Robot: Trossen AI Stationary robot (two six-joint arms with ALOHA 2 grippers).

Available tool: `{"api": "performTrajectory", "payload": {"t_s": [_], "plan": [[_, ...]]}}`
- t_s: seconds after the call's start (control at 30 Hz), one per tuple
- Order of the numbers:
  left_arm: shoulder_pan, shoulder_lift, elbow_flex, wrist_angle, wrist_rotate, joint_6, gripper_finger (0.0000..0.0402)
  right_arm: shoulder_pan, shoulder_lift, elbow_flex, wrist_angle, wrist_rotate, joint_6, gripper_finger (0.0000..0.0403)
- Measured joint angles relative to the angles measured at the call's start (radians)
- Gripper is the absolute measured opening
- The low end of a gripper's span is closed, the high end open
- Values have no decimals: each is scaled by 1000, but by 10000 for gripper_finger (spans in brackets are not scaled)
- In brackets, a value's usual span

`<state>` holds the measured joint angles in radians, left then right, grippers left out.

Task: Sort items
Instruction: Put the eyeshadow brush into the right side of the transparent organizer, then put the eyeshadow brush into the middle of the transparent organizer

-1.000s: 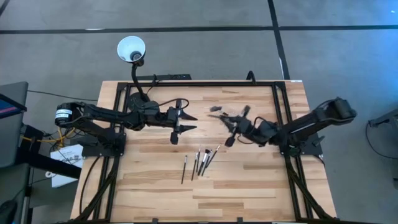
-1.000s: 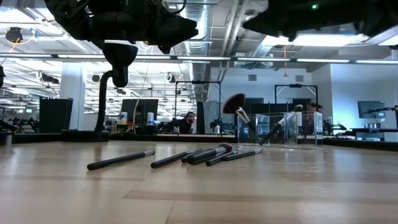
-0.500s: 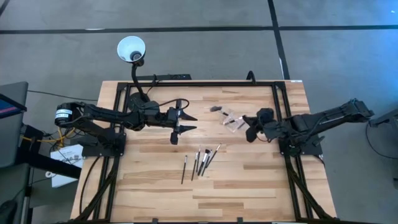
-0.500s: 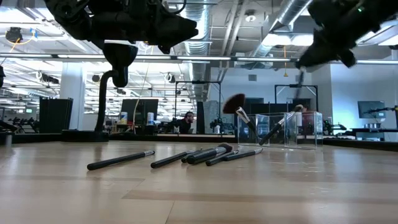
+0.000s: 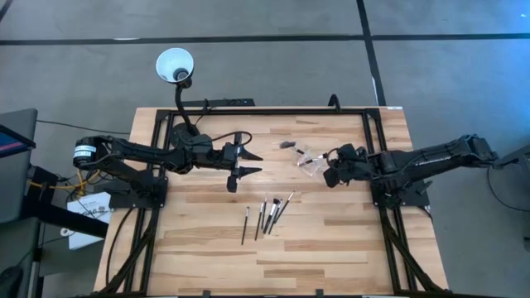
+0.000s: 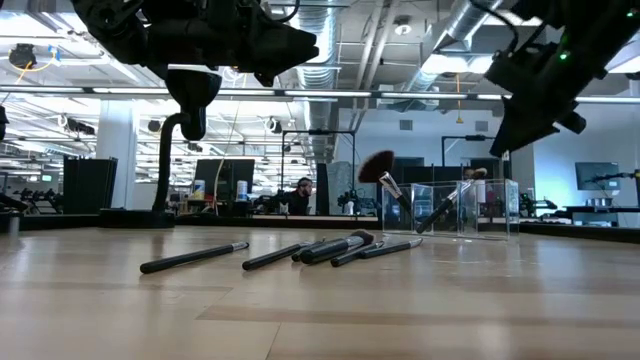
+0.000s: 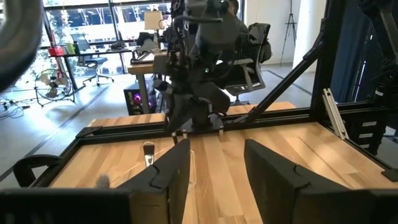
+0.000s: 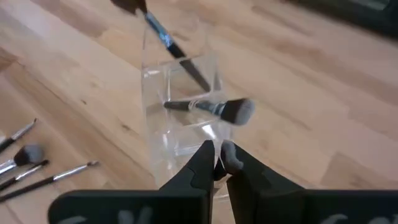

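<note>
Toward the far right of the wooden table [image 5: 331, 240] stands one small clear plastic holder [image 6: 447, 208], upright and divided into compartments. Contents as seen from the low view: one wide fan-shaped brush [image 6: 379, 171] leaning out of the compartment on the left, dark bristles uppermost; one pale-tipped brush [image 6: 452, 200] leaning across a compartment further right. The right wrist view confirms two brushes inside, one with a bluish ferrule [image 8: 166, 41] slanting down into the holder and one rounded pale-headed brush [image 8: 214, 108] lying across it; which compartment each occupies cannot be told. Loose stock: a cluster of slim brushes [image 5: 269, 213] lies flat on the bare wood nearer the front, well apart from the holder, handles roughly parallel, about five or six countable in the low view [image 6: 300, 250]. Right gripper [image 5: 330, 175]: raised above the table just beside the holder, fingers [image 8: 234, 160] drawn nearly together with only a thin gap; whether anything is pinched between them cannot be told. Left gripper [image 5: 249, 163]: hovering over the table's far centre, fingers [image 7: 275, 173] spread apart, nothing between them. Also present: black gooseneck lamp with white shade [image 5: 175, 65] at the far left edge.
</note>
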<state>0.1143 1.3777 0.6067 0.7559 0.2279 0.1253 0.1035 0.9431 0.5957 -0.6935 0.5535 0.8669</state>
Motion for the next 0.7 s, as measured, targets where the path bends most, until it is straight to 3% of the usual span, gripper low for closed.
{"api": "performTrajectory", "payload": {"t_s": [0.37, 0.7], "plan": [[0, 0, 0, 0, 0, 0, 149, -65, 106, 0, 35, -42, -74, 103], [0, 0, 1, -12, 0, 0, 149, -63, 81, 28, 132, -37, -190, 145]]}}
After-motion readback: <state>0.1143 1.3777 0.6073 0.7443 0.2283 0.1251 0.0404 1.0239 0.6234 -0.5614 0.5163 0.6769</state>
